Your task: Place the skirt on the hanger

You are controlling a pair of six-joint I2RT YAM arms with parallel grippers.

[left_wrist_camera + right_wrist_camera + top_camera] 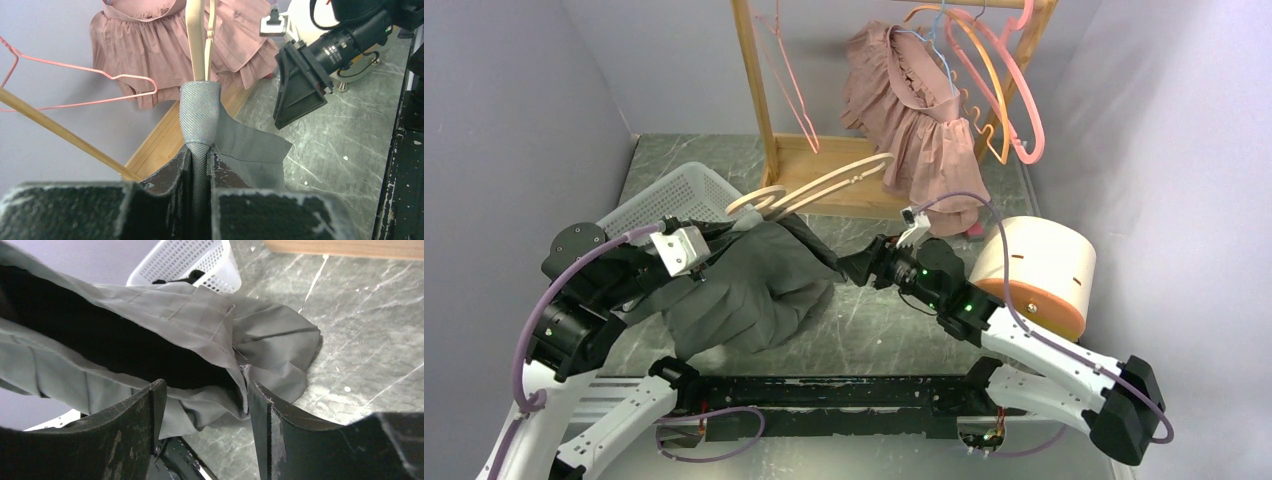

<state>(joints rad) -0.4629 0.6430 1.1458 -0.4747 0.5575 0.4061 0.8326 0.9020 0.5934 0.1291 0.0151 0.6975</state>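
1. We are seeing a white basket (674,195) at 10 o'clock from the skirt (754,285), touching its far edge.
2. A wooden rack (759,90) with a pink dress (914,120) is standing at 1 o'clock, and a round tub (1044,265) at 3 o'clock.
3. The skirt is hanging bunched from the left gripper, left of centre, its long axis running roughly from 8 to 2 o'clock.
4. The pale hanger (824,185) is sticking out of it toward 2 o'clock.
5. The left gripper (200,167) is clamping skirt cloth wrapped over the hanger's end.
6. The right gripper (206,390) is standing parted, straddling the skirt's 3 o'clock edge.
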